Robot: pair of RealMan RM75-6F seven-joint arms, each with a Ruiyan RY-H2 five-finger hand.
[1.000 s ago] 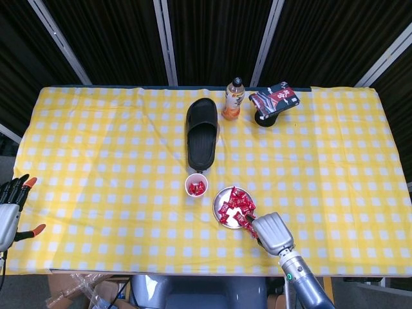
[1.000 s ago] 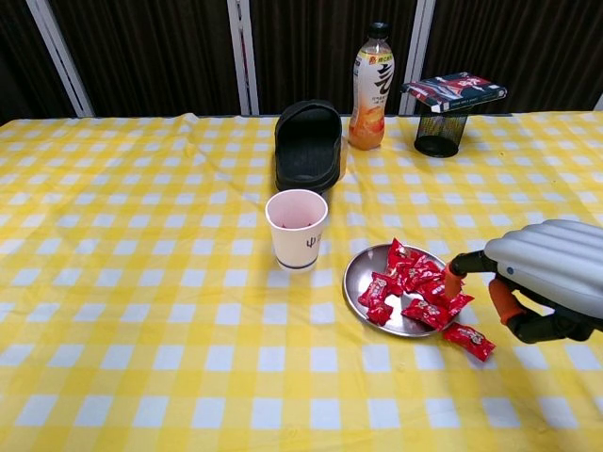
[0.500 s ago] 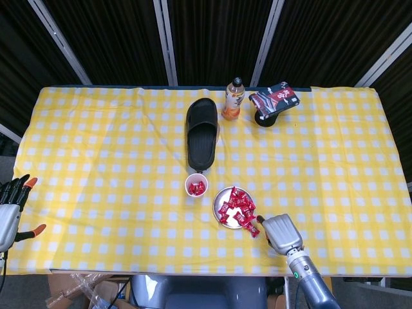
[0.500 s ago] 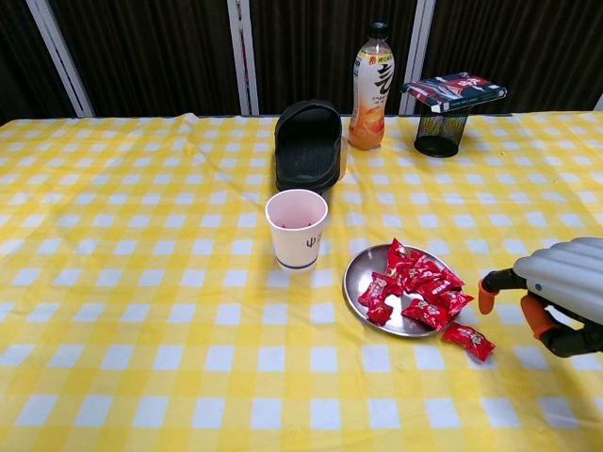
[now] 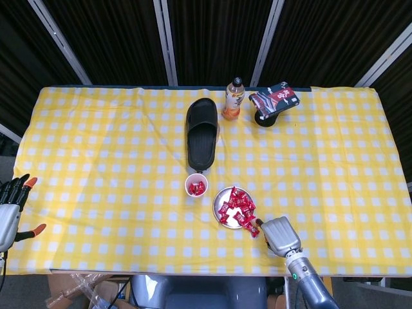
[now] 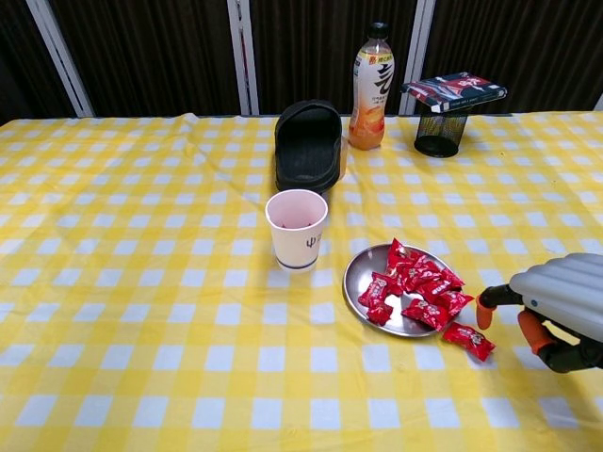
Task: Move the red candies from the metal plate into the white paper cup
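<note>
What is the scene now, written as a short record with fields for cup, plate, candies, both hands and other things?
cup: white paper cup upright, left of the plate, some red candies inside (head view)
plate: metal plate holding a pile of red candies
stray candy: one candy on the tablecloth, off the plate's right edge
right hand: right hand beside the plate, holding nothing
left hand: left hand at the table's left edge, fingers spread
other: black slipper, drink bottle, mesh holder
</note>
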